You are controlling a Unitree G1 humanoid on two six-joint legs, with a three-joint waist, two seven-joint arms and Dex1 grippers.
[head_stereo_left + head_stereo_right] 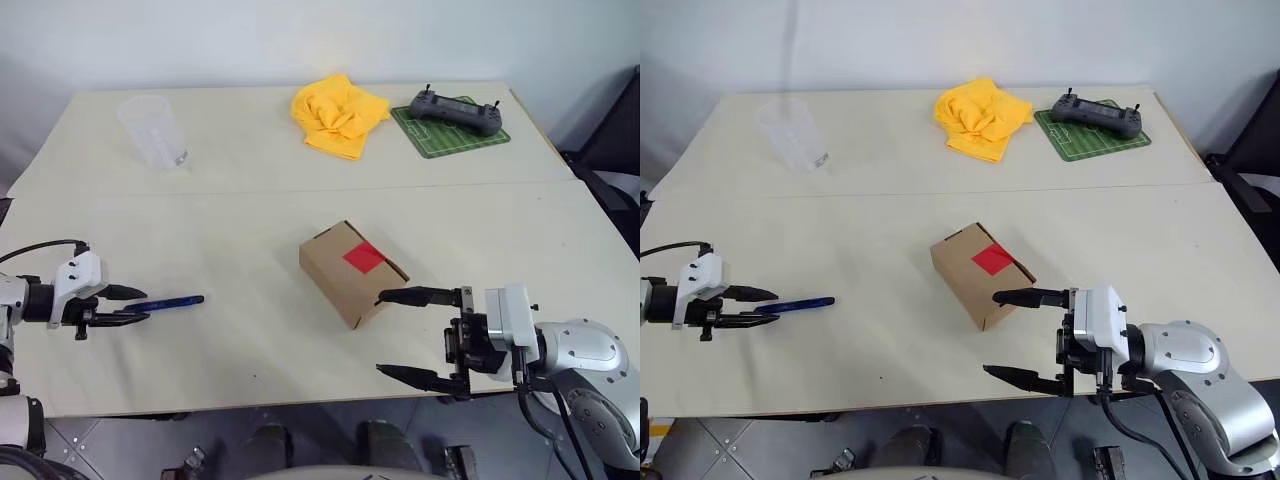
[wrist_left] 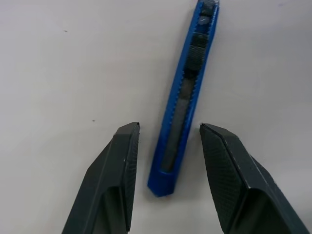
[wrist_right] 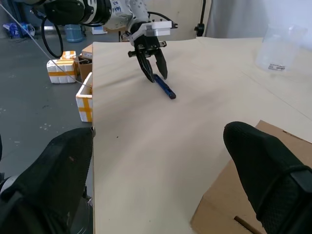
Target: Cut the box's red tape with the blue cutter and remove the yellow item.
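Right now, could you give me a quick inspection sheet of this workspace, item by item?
Surface: pale table, seam across the middle.
Job's things: box closed, red tape uncut on top; blue cutter lying flat; yellow item nothing seen.
Clutter: yellow cloth, black controller on green mat, clear cup.
Grippers: left gripper open, fingers astride the cutter's end, not clamped; right gripper wide open beside the box.
Cables: black cable on left arm.
Surroundings: taped cartons on the floor.
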